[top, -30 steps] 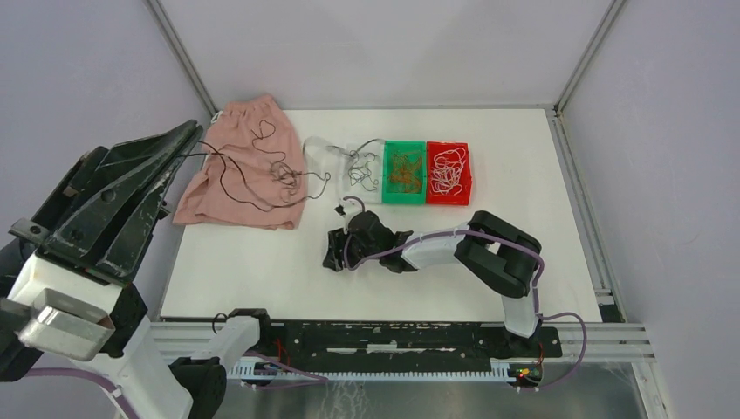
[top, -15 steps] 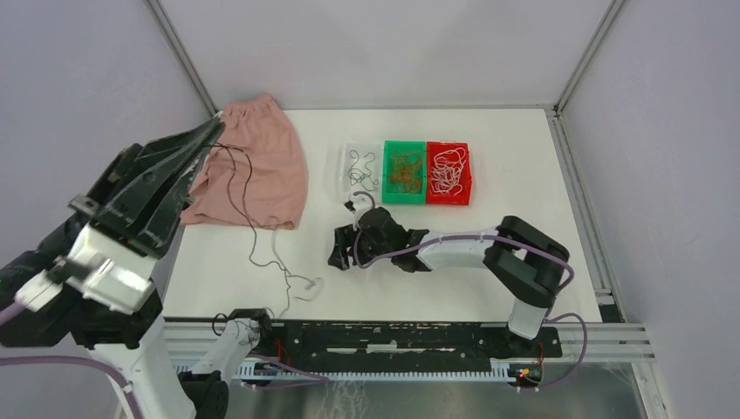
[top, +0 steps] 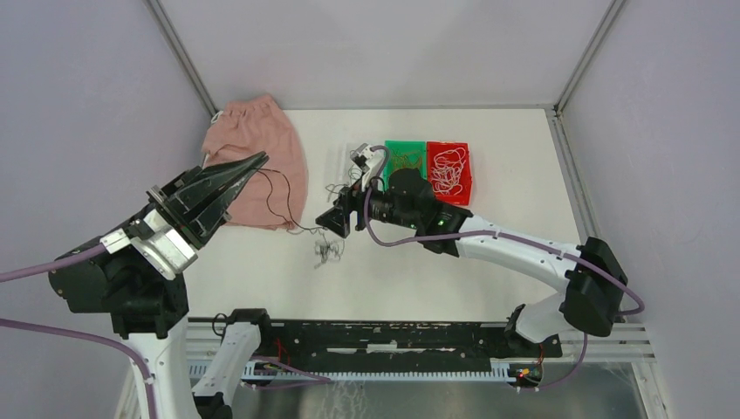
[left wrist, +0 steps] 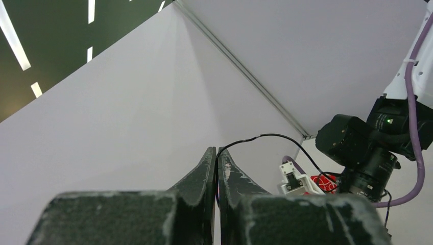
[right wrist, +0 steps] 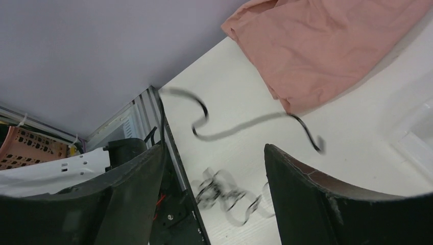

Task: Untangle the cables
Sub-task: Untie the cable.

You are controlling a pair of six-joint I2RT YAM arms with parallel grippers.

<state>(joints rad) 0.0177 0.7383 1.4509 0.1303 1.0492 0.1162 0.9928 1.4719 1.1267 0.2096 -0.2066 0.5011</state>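
No legible text, labels, brands, numbers or signs anywhere; nothing readable in any view.

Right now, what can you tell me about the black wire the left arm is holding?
The black wire is thin, bendy and looks rubbery. One end is pinched between the shut left fingers, up off the table. From there it droops in loose curves past the pink cloth. In the right wrist view it crosses the gap between the open right fingers, which aren't gripping it. It ends near a pale curly clump hanging above the white table; whether they join is unclear.
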